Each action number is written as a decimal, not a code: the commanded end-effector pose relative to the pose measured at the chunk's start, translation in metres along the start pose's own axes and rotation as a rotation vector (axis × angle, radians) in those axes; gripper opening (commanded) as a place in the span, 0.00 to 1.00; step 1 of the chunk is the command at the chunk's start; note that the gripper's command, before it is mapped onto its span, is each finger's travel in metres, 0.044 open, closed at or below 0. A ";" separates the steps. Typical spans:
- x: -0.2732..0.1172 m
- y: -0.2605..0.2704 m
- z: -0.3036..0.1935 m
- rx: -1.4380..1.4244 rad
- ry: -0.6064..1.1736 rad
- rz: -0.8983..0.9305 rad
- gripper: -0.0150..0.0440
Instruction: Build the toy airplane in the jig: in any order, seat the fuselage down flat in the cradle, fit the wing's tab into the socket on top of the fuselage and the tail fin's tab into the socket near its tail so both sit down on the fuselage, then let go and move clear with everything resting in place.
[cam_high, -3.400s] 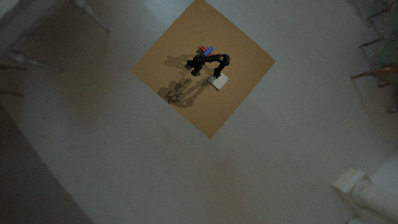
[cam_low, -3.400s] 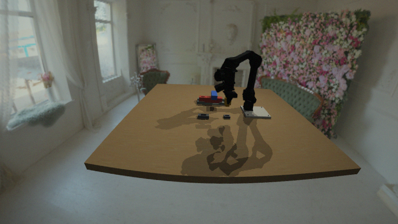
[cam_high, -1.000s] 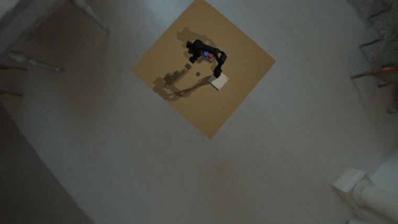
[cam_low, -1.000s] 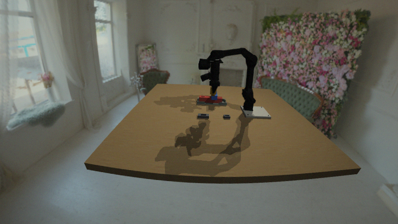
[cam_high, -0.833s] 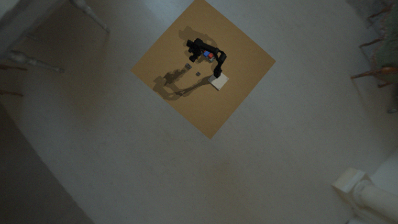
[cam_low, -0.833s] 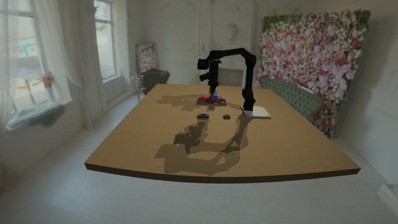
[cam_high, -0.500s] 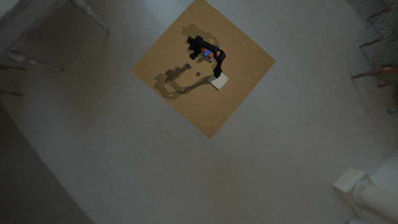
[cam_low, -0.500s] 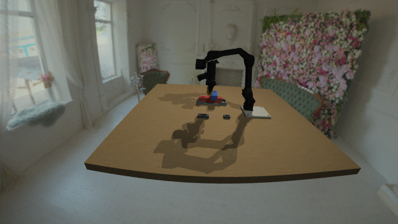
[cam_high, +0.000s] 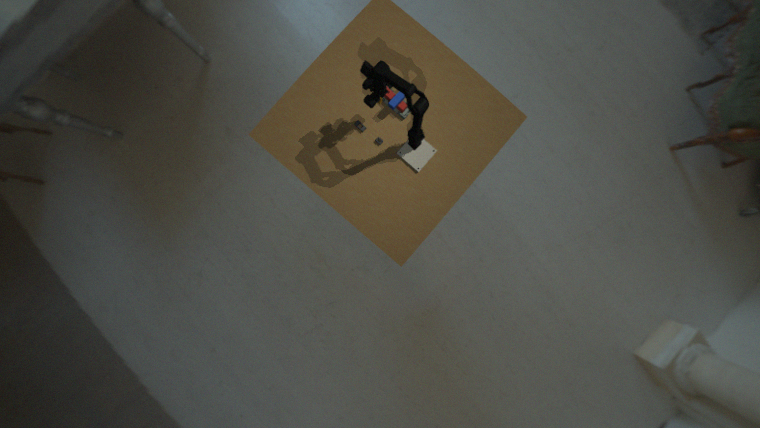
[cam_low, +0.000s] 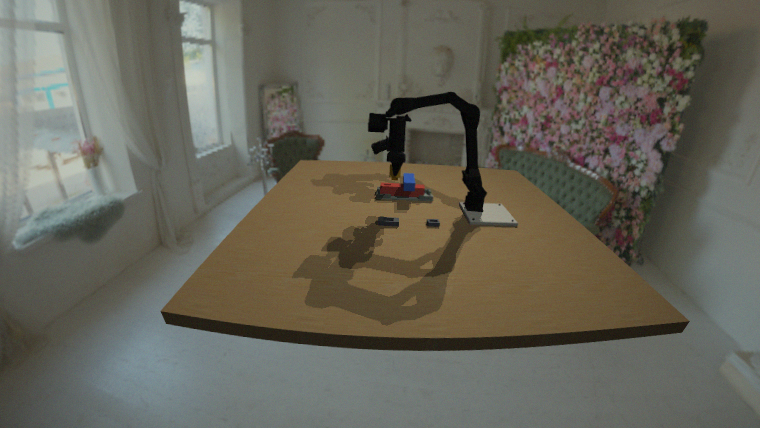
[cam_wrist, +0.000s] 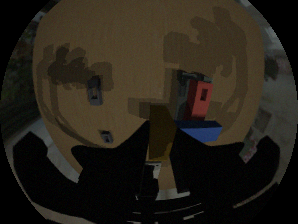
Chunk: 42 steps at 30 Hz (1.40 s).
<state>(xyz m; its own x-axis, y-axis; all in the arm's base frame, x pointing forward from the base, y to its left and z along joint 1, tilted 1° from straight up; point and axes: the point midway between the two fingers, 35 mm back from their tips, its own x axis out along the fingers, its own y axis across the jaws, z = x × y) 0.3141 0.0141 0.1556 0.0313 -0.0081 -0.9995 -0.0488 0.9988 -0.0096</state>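
yellow-brown tail fin (cam_low: 391, 171) (cam_wrist: 161, 120) clamped in the claw (cam_high: 379, 99) (cam_low: 395, 173) (cam_wrist: 156, 124); jaws only slightly apart, closed on it. fin is up off the tabletop (cam_high: 398, 223) (cam_low: 478, 297) (cam_wrist: 130, 30).

key relation: the tail socket (cam_wrist: 204, 94), small dark slot in the red fuselage (cam_high: 389, 94) (cam_low: 393, 190) (cam_wrist: 199, 107), lies below the claw and off toward the far edge, as the exterior view has it. wrist view puts it to one side of the fin, not under it. exact height gap: cannot tell.

fuselage long axis runs roughly along the far edge, tail end toward the left edge. fin's broad side looks roughly in line with it, so the move likely wants a sideways shift, then straight down. one arm only, so no choice of side.

looks: fuselage blocky, red, lying in the grey cradle (cam_high: 405, 115) (cam_low: 426, 199) (cam_wrist: 182, 95), apparently level. blue wing (cam_high: 396, 99) (cam_low: 408, 181) (cam_wrist: 202, 131) sits crosswise on top. fin's tab hidden; a slight misalignment could catch the socket rim.
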 end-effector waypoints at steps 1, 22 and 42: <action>0.003 -0.011 0.007 -0.003 -0.002 0.001 0.25; 0.014 -0.073 0.024 -0.002 -0.001 -0.008 0.25; 0.022 -0.113 0.027 -0.001 0.001 -0.013 0.36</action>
<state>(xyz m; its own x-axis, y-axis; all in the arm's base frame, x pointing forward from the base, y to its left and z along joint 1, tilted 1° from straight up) 0.3458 -0.0955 0.1355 0.0284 -0.0165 -0.9995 -0.0455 0.9988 -0.0177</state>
